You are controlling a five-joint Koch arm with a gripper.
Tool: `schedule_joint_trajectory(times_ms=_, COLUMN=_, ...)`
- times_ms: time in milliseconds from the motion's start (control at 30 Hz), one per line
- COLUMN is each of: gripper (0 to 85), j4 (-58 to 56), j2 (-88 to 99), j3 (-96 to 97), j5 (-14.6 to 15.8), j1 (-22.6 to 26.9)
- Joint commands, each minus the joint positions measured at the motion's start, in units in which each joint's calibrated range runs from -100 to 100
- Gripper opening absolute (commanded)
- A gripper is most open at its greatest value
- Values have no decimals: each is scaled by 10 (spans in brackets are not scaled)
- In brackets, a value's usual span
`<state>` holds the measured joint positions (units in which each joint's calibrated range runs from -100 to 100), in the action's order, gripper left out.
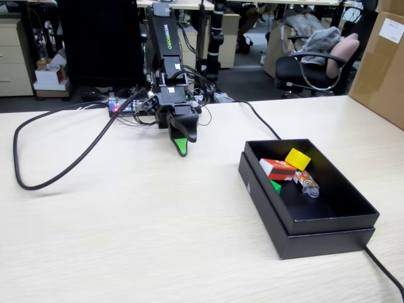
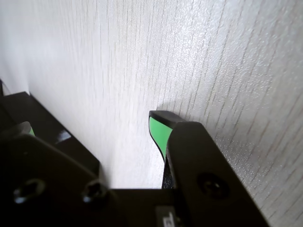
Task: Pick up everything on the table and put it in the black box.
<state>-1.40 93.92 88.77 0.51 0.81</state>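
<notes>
Fixed view: black box [image 1: 328, 237] nearest, holding red carton [image 1: 276, 168], yellow cube [image 1: 298, 158], green cube [image 1: 276, 186] and wrapped packet [image 1: 306, 182] — gripper [image 1: 182, 144] well apart, tips down on table [image 1: 126, 233] | Wrist view: gripper [image 2: 102, 130] parted, empty — over bare table [image 2: 189, 56].

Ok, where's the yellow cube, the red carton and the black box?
yellow cube [image 1: 298, 158], fixed view, on its top face.
red carton [image 1: 278, 168], fixed view, on its red side.
black box [image 1: 325, 242], fixed view, on its front outer wall.
</notes>
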Motion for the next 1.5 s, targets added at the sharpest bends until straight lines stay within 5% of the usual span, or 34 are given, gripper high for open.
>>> schedule_joint_trajectory(times_ms=0, gripper=475, j4=3, j2=10, j3=14, j5=0, j1=2)
schedule_joint_trajectory(times_ms=1467, gripper=488, j4=32, j2=29, j3=72, j5=-6, j1=-1)
